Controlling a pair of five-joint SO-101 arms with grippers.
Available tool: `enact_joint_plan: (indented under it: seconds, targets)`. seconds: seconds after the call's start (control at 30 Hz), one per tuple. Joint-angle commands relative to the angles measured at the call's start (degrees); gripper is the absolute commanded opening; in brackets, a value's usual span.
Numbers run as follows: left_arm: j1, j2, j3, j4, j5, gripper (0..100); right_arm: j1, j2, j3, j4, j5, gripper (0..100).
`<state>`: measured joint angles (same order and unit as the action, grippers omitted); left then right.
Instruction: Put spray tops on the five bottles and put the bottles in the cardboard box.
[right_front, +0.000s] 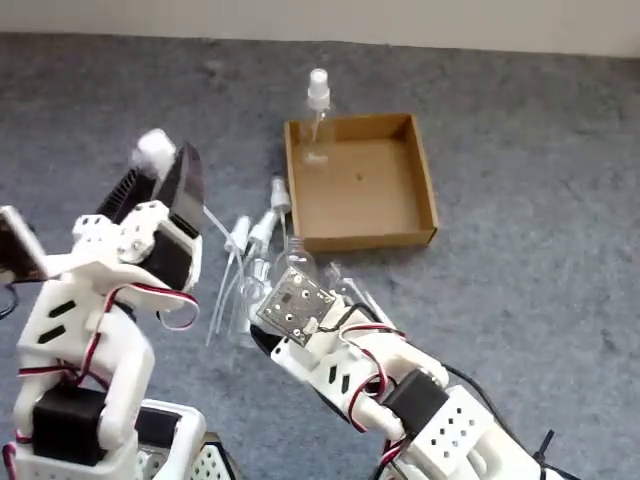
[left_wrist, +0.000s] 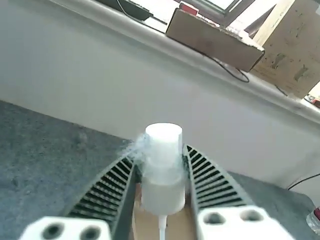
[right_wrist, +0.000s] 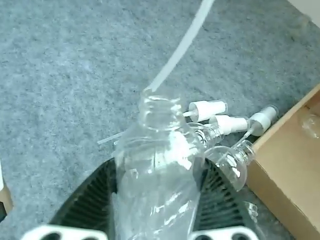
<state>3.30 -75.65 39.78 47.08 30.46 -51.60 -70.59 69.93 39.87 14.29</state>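
No text, number or sign can be read anywhere. A carton (left_wrist: 295, 50) on the window ledge (left_wrist: 130, 31) carries faint dark marks, too blurred to make out.

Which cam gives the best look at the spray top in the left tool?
Left wrist view: the spray top sits centred, clamped in the left tool. High view shows its white cap from above; right wrist view, likely its tube.

From my console, I see the felt-like tabletop (right_front: 530, 150) mottled grey and the square cardboard box (right_front: 370, 200) plain brown. The round plastic bottle (right_wrist: 157, 150) is clear and colourless, the cylindrical plastic spray top (left_wrist: 163, 145) white. My left gripper (left_wrist: 161, 157) and right gripper (right_wrist: 157, 172) carry black ribbed fingers (left_wrist: 107, 195) on white arm shells (right_front: 90, 290), with red, white and black wires (right_front: 178, 297).
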Motion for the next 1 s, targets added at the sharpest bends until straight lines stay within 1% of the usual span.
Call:
enact_joint_plan:
  seconds: [0.0, 0.13, 0.4, 0.53, 0.6, 0.67, 0.8, 0.97]
  targets:
    - [1.71, -0.22, 4.09, -0.44, -0.62, 0, -0.22, -1.19, -1.01, -1.45, -0.62, 0.4]
    - [1.89, -0.22, 6.81, -1.67, -0.44, 0, -0.13, -1.19, -1.01, -1.45, -0.62, 0.4]
    - [4.97, -0.22, 7.96, -1.05, -0.88, 0, 0.13, -1.19, -1.01, -1.36, -1.23, 0.4]
    - [8.04, -0.22, 9.36, 1.32, -6.59, 0, 5.23, -1.19, -1.1, -1.45, -7.91, 0.4]
    - [10.51, -0.22, 11.38, 1.49, -9.67, 0, 6.9, -1.19, -1.1, -1.36, -9.05, 0.4]
    - [12.79, -0.22, 13.76, 1.23, -11.52, 0, 6.81, -1.19, -0.92, -1.36, -7.03, 0.4]
    - [15.08, -0.22, 15.25, 1.23, -11.69, 0, 7.08, -1.27, -0.92, -1.27, -2.11, 0.4]
    - [15.25, -0.13, 16.31, 1.58, -11.69, 0, 6.81, -1.27, -1.01, -1.63, -1.58, 0.4]
